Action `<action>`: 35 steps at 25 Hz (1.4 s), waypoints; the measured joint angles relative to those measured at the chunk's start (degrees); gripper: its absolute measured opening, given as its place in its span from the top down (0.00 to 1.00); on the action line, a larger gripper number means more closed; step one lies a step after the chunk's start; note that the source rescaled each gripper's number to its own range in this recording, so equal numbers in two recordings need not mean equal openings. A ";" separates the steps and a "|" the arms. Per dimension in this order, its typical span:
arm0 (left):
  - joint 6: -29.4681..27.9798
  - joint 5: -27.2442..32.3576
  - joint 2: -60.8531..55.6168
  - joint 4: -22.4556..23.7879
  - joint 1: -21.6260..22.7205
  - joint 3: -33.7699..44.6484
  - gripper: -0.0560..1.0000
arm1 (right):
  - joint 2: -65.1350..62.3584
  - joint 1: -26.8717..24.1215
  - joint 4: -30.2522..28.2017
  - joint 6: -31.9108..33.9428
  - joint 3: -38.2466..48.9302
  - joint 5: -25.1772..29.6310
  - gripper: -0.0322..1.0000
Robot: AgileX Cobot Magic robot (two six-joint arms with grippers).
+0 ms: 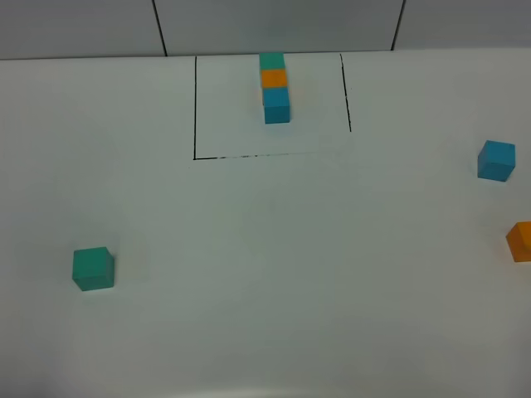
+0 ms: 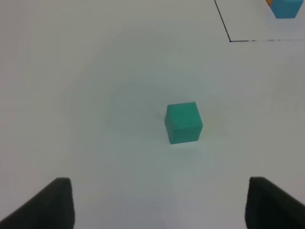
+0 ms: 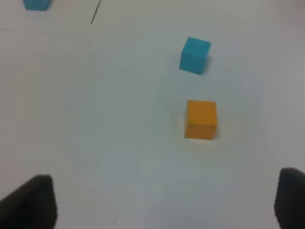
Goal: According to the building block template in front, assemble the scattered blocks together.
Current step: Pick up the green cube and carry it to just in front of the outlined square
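The building block template [image 1: 275, 86] is a joined row of teal-green, orange and blue cubes inside a thin black-lined rectangle at the back middle. The loose teal-green cube [image 1: 93, 268] sits front left; in the left wrist view [image 2: 183, 122] it lies ahead of my open, empty left gripper [image 2: 159, 205]. The loose blue cube [image 1: 496, 160] and orange cube [image 1: 521, 241] sit at the far right, apart from each other. In the right wrist view the orange cube [image 3: 200, 119] and blue cube [image 3: 195, 55] lie ahead of my open, empty right gripper [image 3: 164, 200]. No gripper shows in the exterior view.
The white table [image 1: 274, 249] stretches between the cubes. A grey wall with dark seams [image 1: 158, 25] runs along the back edge. The orange cube lies at the right edge of the exterior view.
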 joint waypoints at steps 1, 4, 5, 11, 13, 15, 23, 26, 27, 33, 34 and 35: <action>0.00 0.00 0.00 0.00 0.00 0.00 0.33 | 0.00 0.00 0.00 0.01 0.00 0.00 0.15; 0.00 0.00 0.00 0.00 0.00 0.00 0.33 | 0.00 0.00 0.00 0.18 0.00 0.00 0.17; 0.05 0.00 0.00 0.00 0.00 0.00 0.33 | 0.00 0.00 0.00 0.18 0.00 0.00 0.17; 0.05 0.00 0.00 0.00 0.00 0.00 0.33 | 0.00 0.00 0.00 0.18 0.00 0.00 0.20; 0.05 0.00 0.00 0.00 0.00 0.00 0.33 | 0.00 0.00 0.00 0.18 0.00 0.00 0.21; 0.05 0.00 0.00 0.00 0.00 0.00 0.33 | 0.00 0.00 0.00 0.18 0.00 0.00 0.21; 0.05 0.00 0.00 0.00 0.00 0.00 0.33 | 0.00 0.00 0.00 0.23 0.00 0.00 0.22; 0.05 0.00 0.00 0.00 0.00 0.00 0.33 | 0.00 0.00 0.00 0.23 0.00 0.00 0.24; 0.05 0.00 0.00 0.00 0.00 0.00 0.33 | 0.00 0.00 0.00 0.23 0.00 0.00 0.24; 0.05 0.00 0.00 0.00 0.00 0.00 0.33 | 0.00 0.00 0.00 0.23 0.00 0.00 0.26; 0.05 0.00 0.00 0.00 0.00 0.00 0.33 | 0.00 0.00 0.00 0.23 0.00 0.00 0.26; 0.05 0.00 0.00 0.00 0.00 0.00 0.33 | 0.00 0.00 0.00 0.23 0.00 0.00 0.26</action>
